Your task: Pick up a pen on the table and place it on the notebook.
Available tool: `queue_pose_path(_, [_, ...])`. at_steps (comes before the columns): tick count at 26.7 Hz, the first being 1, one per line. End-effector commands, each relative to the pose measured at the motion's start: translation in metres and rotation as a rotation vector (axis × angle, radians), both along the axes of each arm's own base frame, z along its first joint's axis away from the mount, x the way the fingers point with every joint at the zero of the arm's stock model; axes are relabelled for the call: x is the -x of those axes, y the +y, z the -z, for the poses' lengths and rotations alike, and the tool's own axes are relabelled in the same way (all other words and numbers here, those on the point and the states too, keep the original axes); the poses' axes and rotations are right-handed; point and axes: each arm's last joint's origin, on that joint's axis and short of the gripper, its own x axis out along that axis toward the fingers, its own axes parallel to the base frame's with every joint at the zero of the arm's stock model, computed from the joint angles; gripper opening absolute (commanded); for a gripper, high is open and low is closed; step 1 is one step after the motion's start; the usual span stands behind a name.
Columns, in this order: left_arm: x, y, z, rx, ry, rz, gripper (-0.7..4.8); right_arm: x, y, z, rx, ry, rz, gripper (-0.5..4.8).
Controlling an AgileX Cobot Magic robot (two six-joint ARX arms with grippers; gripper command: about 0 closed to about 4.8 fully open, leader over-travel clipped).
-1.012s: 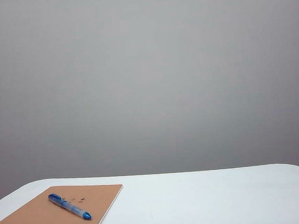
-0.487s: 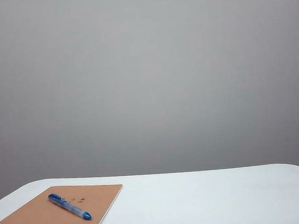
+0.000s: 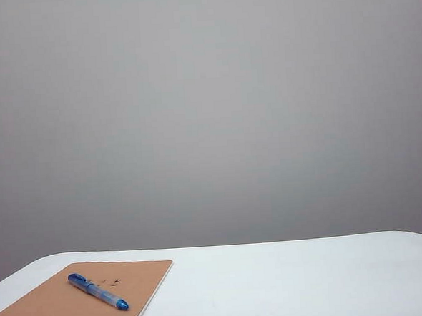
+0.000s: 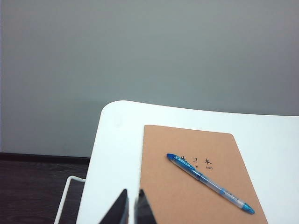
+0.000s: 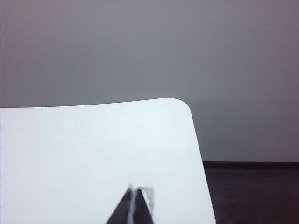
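Neither arm appears in the exterior view. The left gripper [image 4: 131, 205] shows only in its wrist view — two dark fingertips nearly together, a thin gap between them, nothing held. The right gripper [image 5: 135, 201] shows only in its wrist view — dark fingertips pressed together, closed and empty.

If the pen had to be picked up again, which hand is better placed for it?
Probably the left hand: its camera shows the pen lying on the notebook just ahead of it. The right hand, shut, faces only bare table.
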Motion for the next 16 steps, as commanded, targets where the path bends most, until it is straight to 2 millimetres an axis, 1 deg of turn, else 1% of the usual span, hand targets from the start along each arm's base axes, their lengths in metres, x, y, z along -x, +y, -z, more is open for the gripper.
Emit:
queue_pose_path(1, [0.0001, 0.0001, -0.0006, 0.000, -0.001, -0.005, 0.25, -0.0003, 0.0000, 0.0018, 0.004, 0.004, 0.000, -0.01])
queue_pose_path(16, [0.0002, 0.0005, 0.0001, -0.003, 0.006, -0.015, 0.26, -0.0003, 0.0003, 0.0016, -0.001, 0.003, -0.007, -0.01])
